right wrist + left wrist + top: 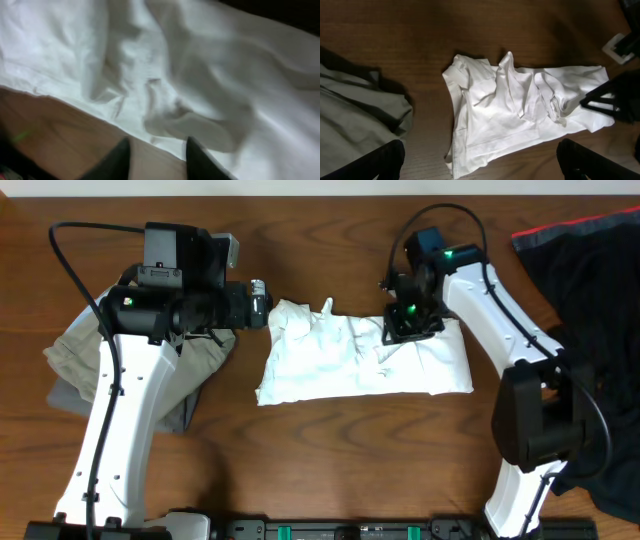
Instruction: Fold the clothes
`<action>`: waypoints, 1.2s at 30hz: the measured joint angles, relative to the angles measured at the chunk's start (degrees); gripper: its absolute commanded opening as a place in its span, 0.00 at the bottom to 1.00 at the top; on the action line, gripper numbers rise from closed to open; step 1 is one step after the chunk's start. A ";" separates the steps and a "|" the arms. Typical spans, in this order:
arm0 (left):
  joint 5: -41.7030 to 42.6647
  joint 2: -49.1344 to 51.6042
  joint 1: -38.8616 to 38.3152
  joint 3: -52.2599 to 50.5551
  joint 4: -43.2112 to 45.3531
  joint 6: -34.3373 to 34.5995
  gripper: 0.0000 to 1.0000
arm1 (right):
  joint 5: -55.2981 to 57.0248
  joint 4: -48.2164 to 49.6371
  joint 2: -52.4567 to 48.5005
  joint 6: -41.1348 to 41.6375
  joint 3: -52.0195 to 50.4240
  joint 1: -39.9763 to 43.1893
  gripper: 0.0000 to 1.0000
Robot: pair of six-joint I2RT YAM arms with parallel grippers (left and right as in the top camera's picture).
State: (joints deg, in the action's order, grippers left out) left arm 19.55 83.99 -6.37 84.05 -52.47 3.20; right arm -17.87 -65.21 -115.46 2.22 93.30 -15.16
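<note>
Far left, behind the left arm and well back from the left pincer (258, 298): khaki garment (75, 360), heaped, no part of the job. Left pincer (480, 150) spread wide and empty, hovering above the table (330, 470), nothing between the fingers (375, 162). Just ahead of its tips: white T-shirt (360, 365), lying as a crumpled crosswise band, ridged and bunched at the end nearest this pincer, flatter toward the far end, no print to be seen. In the left wrist view, white T-shirt (520, 110) filling the middle, one fold near the close end rucked up into a peak. At the other end of the cloth, right pincer (410, 325) down low on the upper edge, pointing into the fabric. Seen from its own wrist, right pincer (157, 150) narrowly parted, bare wood between the two tips, nothing clamped, hem of the white T-shirt (200, 65) just beyond them. Well off to the outer side of the right pincer: black garment (590, 270) with a red stripe, lying apart from everything else. Judged as the gripping step ahead of a fold, flattening not yet done. Probably calls for nudging the right tips forward onto the hem and closing, lowering the left pincer onto the bunched corner, then drawing the two ends apart to take out the wrinkles before turning any edge over.
</note>
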 measured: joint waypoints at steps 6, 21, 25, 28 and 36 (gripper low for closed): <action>0.00 0.00 0.00 0.00 -0.13 0.00 0.99 | 3.96 0.59 0.00 1.90 -0.63 7.82 0.01; 0.00 0.00 0.00 0.00 -1.62 0.00 0.99 | -12.22 8.72 0.09 -5.33 -18.71 -0.87 0.01; 0.00 0.00 0.00 0.00 -2.58 0.00 0.99 | -13.64 8.48 0.09 -7.39 -18.71 -3.96 0.01; 0.00 0.00 0.00 0.00 -3.43 0.00 0.99 | -13.94 7.96 0.13 -9.51 -18.69 -3.72 0.02; 0.26 2.40 0.00 -2.49 -6.16 0.11 0.99 | -14.58 12.20 7.43 -9.51 -17.66 3.30 0.01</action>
State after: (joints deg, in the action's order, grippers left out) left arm 19.81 86.39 -6.37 81.56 -58.63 3.31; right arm -32.45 -53.01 -108.03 -7.29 75.64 -11.86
